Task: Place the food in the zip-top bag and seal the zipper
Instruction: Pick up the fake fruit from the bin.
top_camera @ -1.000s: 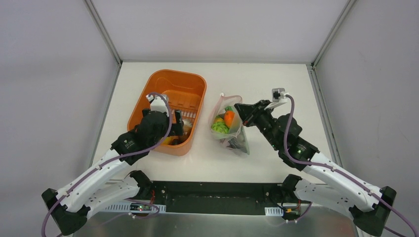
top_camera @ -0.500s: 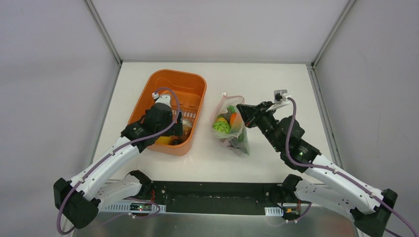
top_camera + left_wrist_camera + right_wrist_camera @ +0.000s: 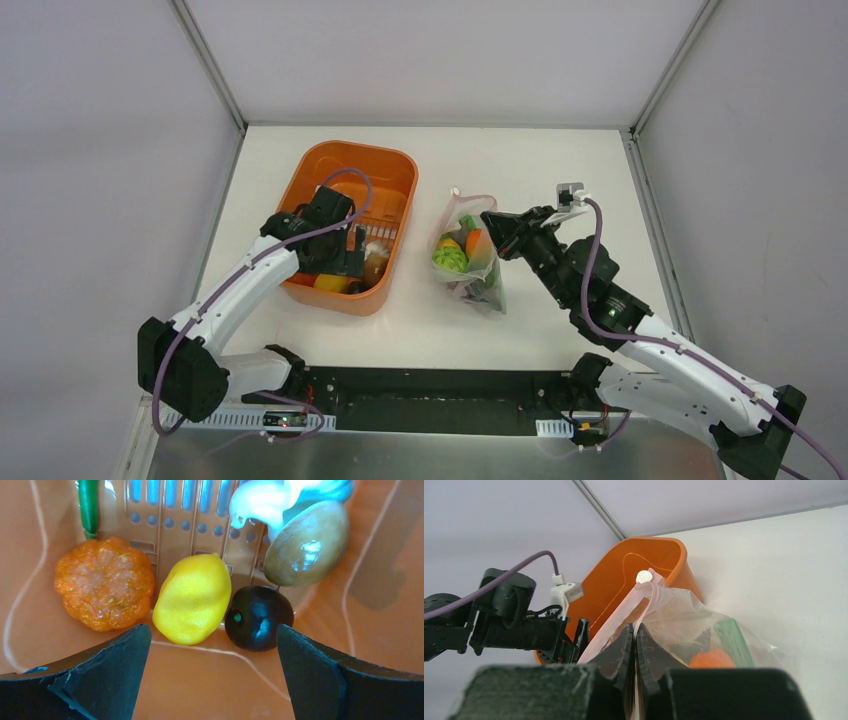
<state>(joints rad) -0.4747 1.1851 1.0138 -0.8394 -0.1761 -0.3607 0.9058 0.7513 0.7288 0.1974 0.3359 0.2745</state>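
Top external view: the clear crinkly zip-top bag (image 3: 466, 262), just right of the orange plastic basket (image 3: 345, 152), already holds some toy food (image 3: 447, 258). The right gripper (image 3: 635, 630) pinches its pink zipper strip (image 3: 621, 615). The left gripper (image 3: 210, 632) gapes wide inside the basket over a yellow toy lemon (image 3: 192, 600). Sealing remains.

The white worktop (image 3: 560, 160) holds an orange basket (image 3: 345, 148) on the left and, just beside it on the right, a clear bag (image 3: 450, 212) with toy food (image 3: 447, 258) inside.
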